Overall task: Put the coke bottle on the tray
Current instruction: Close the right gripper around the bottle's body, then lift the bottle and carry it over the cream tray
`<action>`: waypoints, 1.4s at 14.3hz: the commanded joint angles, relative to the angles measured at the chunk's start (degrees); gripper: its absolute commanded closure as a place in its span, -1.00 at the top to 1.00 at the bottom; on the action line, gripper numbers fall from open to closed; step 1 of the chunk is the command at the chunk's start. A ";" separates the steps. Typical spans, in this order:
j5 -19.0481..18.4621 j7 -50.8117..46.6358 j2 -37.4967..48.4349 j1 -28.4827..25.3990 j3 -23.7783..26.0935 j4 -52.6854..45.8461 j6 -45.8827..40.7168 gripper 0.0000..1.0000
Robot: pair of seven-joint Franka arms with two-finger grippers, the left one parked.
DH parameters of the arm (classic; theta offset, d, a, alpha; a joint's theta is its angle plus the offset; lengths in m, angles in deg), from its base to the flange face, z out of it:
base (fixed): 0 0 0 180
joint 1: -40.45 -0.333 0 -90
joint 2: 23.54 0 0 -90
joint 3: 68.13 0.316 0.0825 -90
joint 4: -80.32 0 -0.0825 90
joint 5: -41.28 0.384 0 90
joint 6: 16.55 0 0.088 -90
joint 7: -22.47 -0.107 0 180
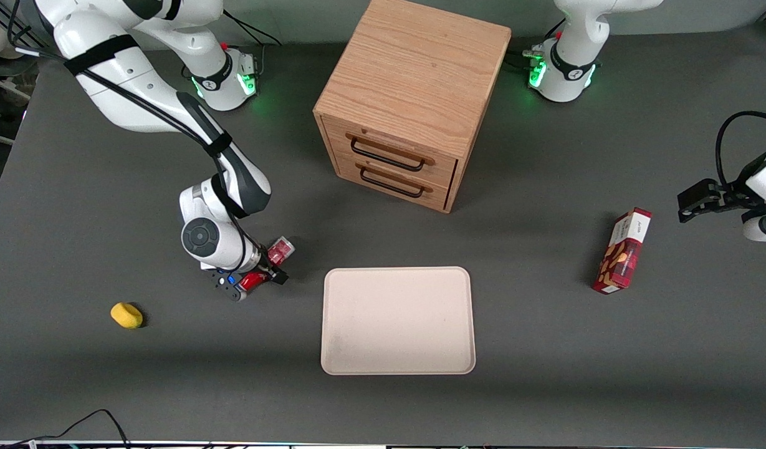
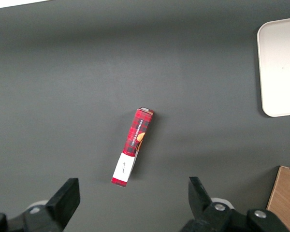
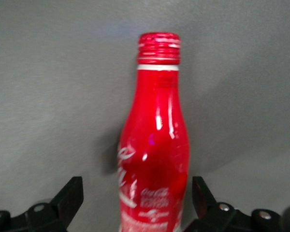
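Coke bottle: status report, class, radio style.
Gripper open, fingers straddling the coke bottle, no grip yet. Bottle lying on the table beside the tray, not on it. Nothing in between.

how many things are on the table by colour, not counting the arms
red: 2, the coke bottle lying between the fingers of the gripper, and the snack box
beige: 1, the tray
wood brown: 1, the drawer cabinet
yellow: 1, a small yellow object
total: 5
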 commanded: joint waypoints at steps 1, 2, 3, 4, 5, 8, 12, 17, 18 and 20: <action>-1.25 -1.90 0.61 -0.11 -0.17 0.69 0.69 0.52; -1.25 -1.90 0.61 -0.11 -0.17 0.60 0.69 0.08; -1.16 -1.99 0.70 -0.20 -0.17 0.51 0.52 -0.33; -1.16 -1.99 0.79 -0.11 -0.17 0.51 0.34 -0.63; -1.16 -1.99 0.79 -0.11 -0.17 0.51 0.26 -0.89; -1.25 -1.47 2.71 -0.11 -0.08 -0.10 -1.84 -1.00; -1.07 3.35 2.99 -0.72 0.54 -14.83 -17.11 -1.00; -0.63 18.29 0.36 -3.69 1.86 -30.40 -25.15 -1.00; -1.07 18.57 -1.04 -6.15 1.59 -33.56 -25.15 -1.00; -1.07 19.10 -6.12 -10.82 1.07 -41.29 -25.15 -1.00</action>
